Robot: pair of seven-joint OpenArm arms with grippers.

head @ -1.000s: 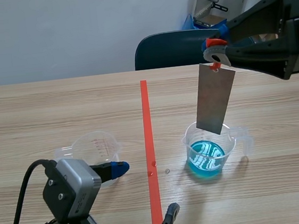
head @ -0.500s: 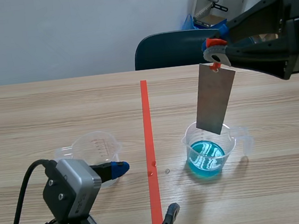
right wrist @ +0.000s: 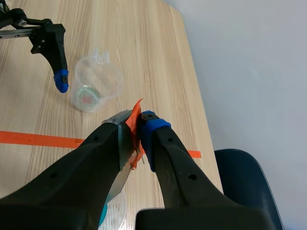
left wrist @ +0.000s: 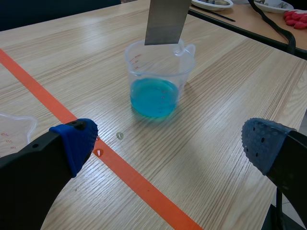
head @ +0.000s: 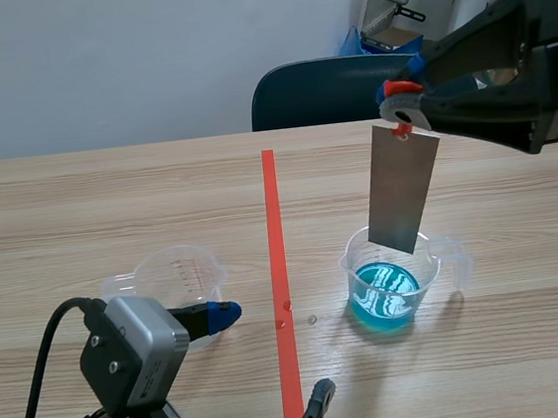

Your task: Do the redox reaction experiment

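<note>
A clear beaker [head: 393, 279] holding blue liquid [head: 385, 296] stands right of the orange tape line. Over it hangs a grey metal plate [head: 402, 187] with an orange tab at its top, its lower edge above the beaker's rim. My right gripper [head: 399, 99] is shut on that tab [right wrist: 135, 125]. In the left wrist view the plate [left wrist: 165, 20] hangs above the beaker [left wrist: 158, 78], ahead of my open left gripper [left wrist: 170, 143]. A second, empty clear beaker [head: 172, 285] sits on the left, beside my left gripper's blue fingertip [head: 220, 315].
The orange tape line [head: 279, 269] runs down the table's middle, with two small droplets [head: 301, 320] on it and one beside it. A dark blue chair [head: 321, 90] stands behind the far edge. Another table with dishes [left wrist: 249, 7] lies beyond the right beaker.
The right gripper has lowered the metal plate slightly. The left arm has not moved.
</note>
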